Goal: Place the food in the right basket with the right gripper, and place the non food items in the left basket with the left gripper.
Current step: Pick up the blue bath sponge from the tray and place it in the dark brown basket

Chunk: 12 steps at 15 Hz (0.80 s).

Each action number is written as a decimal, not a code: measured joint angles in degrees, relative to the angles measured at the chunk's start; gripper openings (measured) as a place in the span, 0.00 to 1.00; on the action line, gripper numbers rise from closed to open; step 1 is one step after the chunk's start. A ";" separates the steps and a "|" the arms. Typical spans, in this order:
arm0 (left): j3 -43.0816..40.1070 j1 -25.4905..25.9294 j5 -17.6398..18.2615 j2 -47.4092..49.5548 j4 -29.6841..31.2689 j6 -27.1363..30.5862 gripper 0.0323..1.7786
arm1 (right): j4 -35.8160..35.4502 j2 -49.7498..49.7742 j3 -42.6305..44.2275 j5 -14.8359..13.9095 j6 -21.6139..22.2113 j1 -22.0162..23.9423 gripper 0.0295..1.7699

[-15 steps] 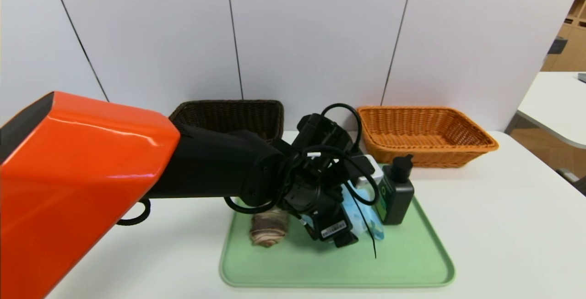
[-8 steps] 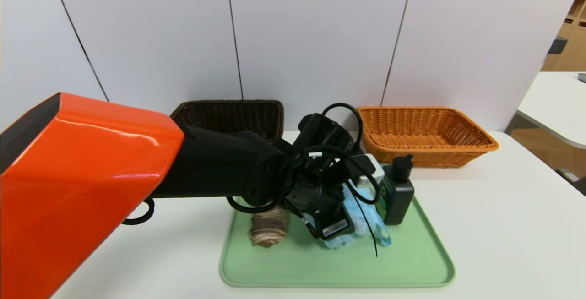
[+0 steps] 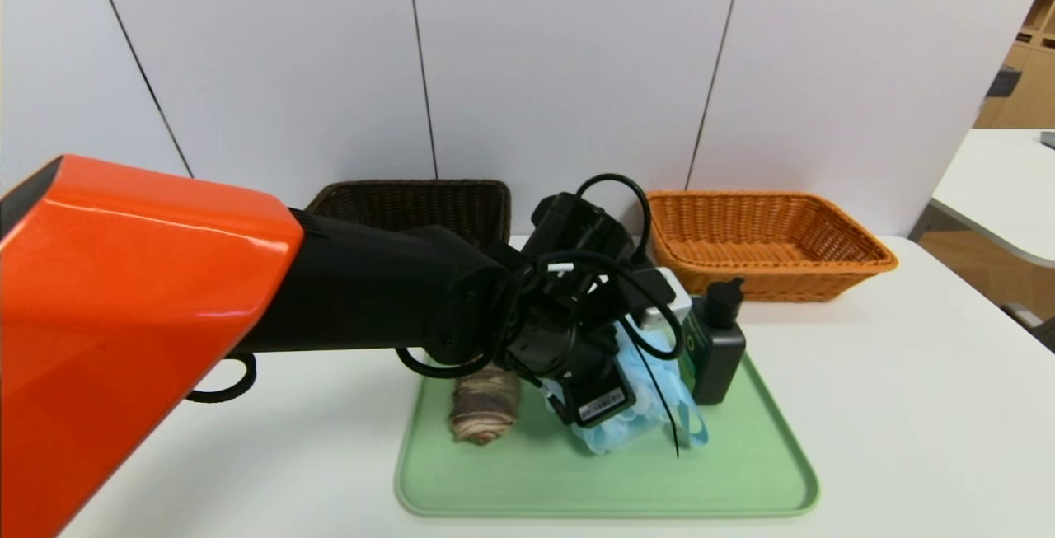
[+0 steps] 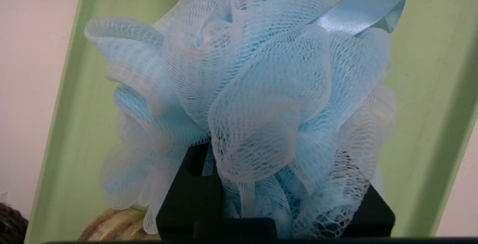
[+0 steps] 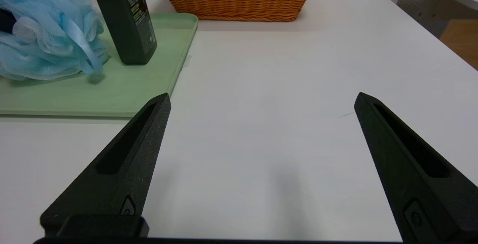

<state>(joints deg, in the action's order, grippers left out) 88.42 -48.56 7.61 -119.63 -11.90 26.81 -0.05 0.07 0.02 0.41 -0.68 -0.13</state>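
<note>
Clock face laid on the green tray (image 3: 700,472), 12 toward the pale wall panels (image 3: 560,68), as the head view has it.

Left gripper (image 4: 278,173): over the middle of the dial, its slim black forearm (image 3: 371,291) and bright orange upper section (image 3: 157,266) reaching in from between 9 and 10. Closed on the bath pouf (image 4: 269,79); light-blue mesh bunched between the two black fingers (image 4: 194,203), folds bulging out past them on either side. Exact tip positions buried in the mesh. Satin ribbon (image 4: 358,12) sticks out of the pouf, toward 4. Whether the pouf's underside touches the tray, cannot tell.

Right gripper (image 5: 263,94): idle, jaws spread wide, holding nothing, above the white table (image 5: 261,161) off the tray's right side.

Bread roll (image 3: 486,406): on the tray near 9, banded brown and cream, upper end partly hidden under the left arm. Well clear of the fingers' grip.

Pump bottle (image 3: 717,348): black, green label, upright on the tray between 2 and 3, just beside the pouf. Any contact between them, cannot tell.

Baskets, both beyond the tray on the wall side: dark brown basket (image 3: 437,208) near 11, partly behind the left arm; orange basket (image 3: 754,278) near 1, behind the bottle.
</note>
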 joint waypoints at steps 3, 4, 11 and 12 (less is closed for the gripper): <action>0.00 2.41 -0.17 3.04 -0.04 0.06 0.31 | -0.02 0.00 -0.02 0.00 0.00 0.00 0.96; 0.09 3.50 -0.39 4.11 -0.04 0.15 0.29 | -0.02 0.00 0.00 0.00 0.00 0.00 0.96; 4.08 14.58 -1.94 10.36 0.13 -0.05 0.29 | -0.02 0.00 0.00 0.00 0.02 -0.02 0.96; 5.13 16.59 -1.94 10.75 0.16 -0.07 0.29 | -0.02 0.00 0.00 -0.01 0.00 -0.05 0.96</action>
<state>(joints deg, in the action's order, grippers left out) 93.55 -31.96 5.67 -108.87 -11.74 26.73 -0.07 0.07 0.02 0.40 -0.68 -0.18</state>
